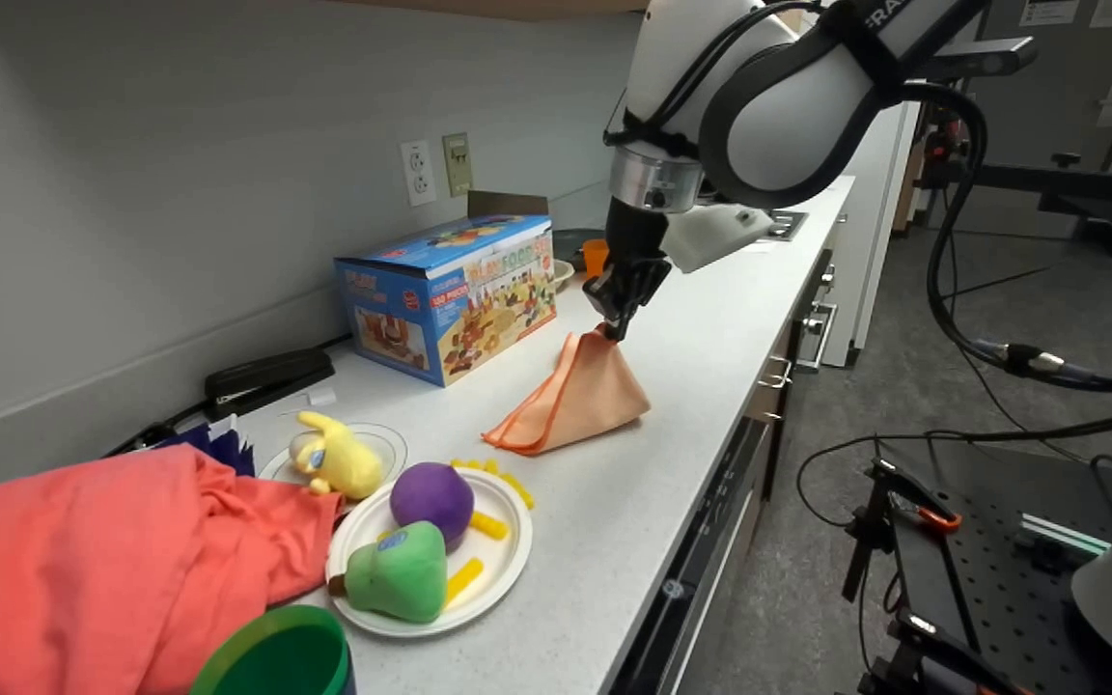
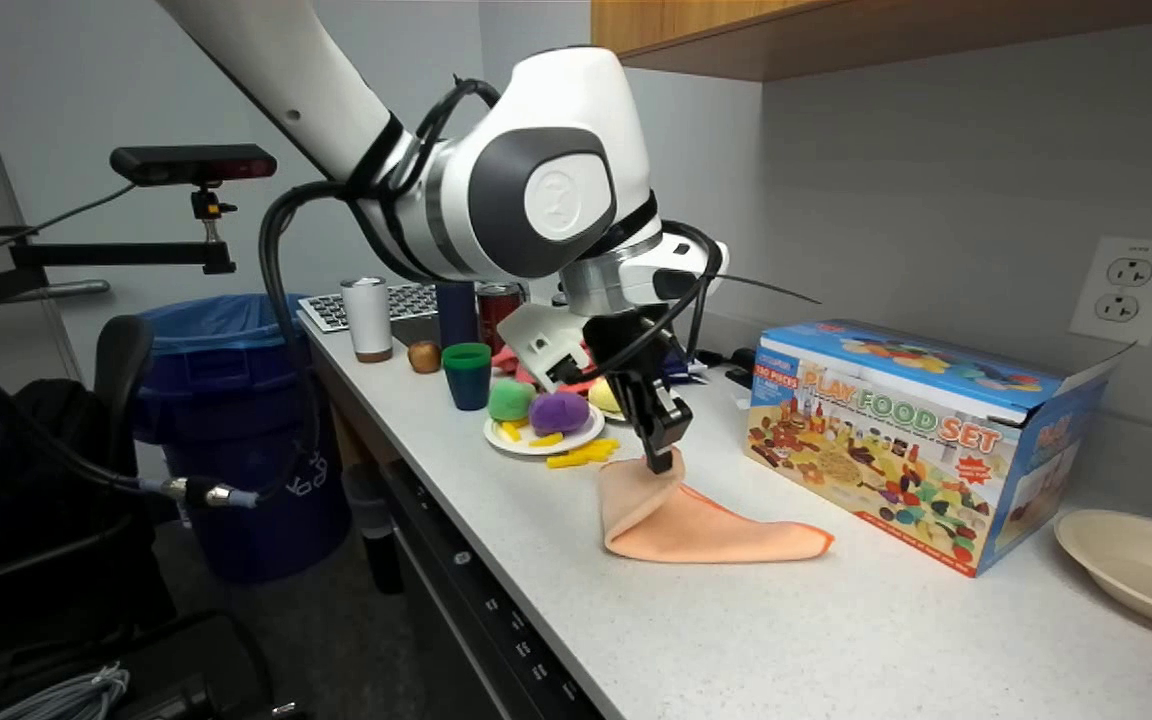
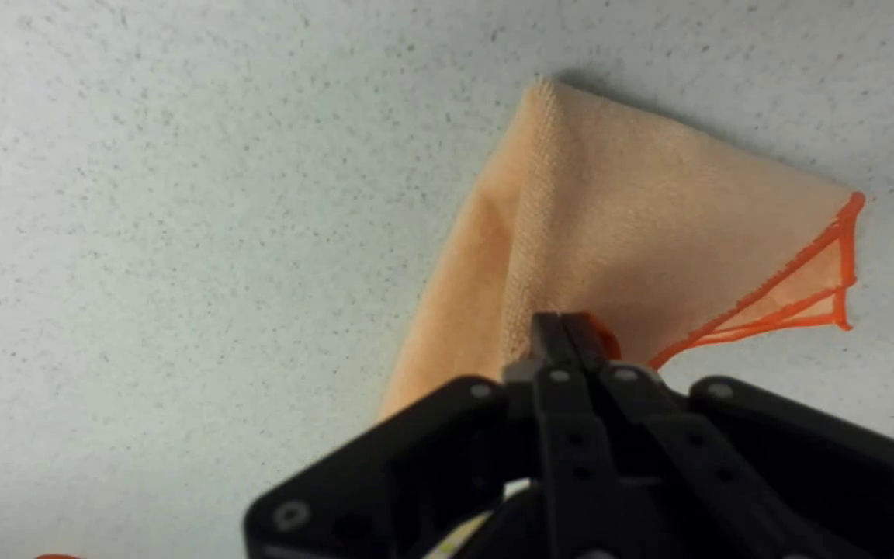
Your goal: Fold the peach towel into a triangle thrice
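Note:
The peach towel [image 1: 580, 396] has orange edges and lies folded on the white counter [image 1: 575, 569]. It also shows in an exterior view [image 2: 726, 532] and in the wrist view [image 3: 649, 194]. My gripper [image 1: 616, 333] points down, and its fingertips are pressed together on the towel; it shows in an exterior view [image 2: 660, 462] and in the wrist view [image 3: 567, 320]. The gripped part is raised in a peak above the counter, while the lower part of the towel rests on it. A bit of orange edge sticks out beside the fingertips. The cloth between the fingers is hidden.
A play food box [image 1: 450, 299] stands near the wall. A white plate [image 1: 508, 574] holds a purple toy [image 1: 432, 502] and a green toy pear [image 1: 402, 571]. Yellow pieces [image 2: 584, 453] lie beside the plate. A coral cloth [image 1: 122, 569] and a beige bowl [image 2: 1136, 565] are further off.

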`<control>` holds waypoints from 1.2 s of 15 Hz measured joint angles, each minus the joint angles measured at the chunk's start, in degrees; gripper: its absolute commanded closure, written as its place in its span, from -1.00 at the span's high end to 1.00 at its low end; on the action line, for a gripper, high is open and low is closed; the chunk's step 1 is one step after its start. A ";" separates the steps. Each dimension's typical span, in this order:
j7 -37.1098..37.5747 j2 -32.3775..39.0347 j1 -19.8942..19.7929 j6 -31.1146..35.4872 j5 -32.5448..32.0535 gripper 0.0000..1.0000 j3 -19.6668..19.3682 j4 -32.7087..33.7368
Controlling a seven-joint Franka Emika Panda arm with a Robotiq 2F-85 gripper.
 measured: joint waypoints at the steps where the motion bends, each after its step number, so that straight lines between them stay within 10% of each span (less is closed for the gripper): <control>1: 1.93 1.05 -0.04 0.17 -2.28 -0.99 -0.44 0.97; 18: 14.03 9.66 2.38 2.28 -13.09 -0.99 -5.76 12.70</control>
